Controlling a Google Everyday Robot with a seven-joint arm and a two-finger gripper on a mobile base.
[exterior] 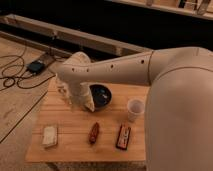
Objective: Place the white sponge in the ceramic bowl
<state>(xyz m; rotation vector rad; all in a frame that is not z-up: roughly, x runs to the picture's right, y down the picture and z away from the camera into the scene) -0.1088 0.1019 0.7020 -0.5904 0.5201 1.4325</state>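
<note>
The white sponge (49,135) lies flat near the front left corner of the wooden table (75,147). The dark ceramic bowl (101,95) stands at the middle back of the table, partly hidden by my arm. My gripper (82,102) hangs at the end of the white arm, just left of the bowl and above the table's back left part. It is well behind and to the right of the sponge.
A white translucent cup (134,109) stands right of the bowl. A small reddish-brown item (94,132) and a dark red-edged packet (123,136) lie near the front edge. Cables and a black box (36,66) are on the floor at left.
</note>
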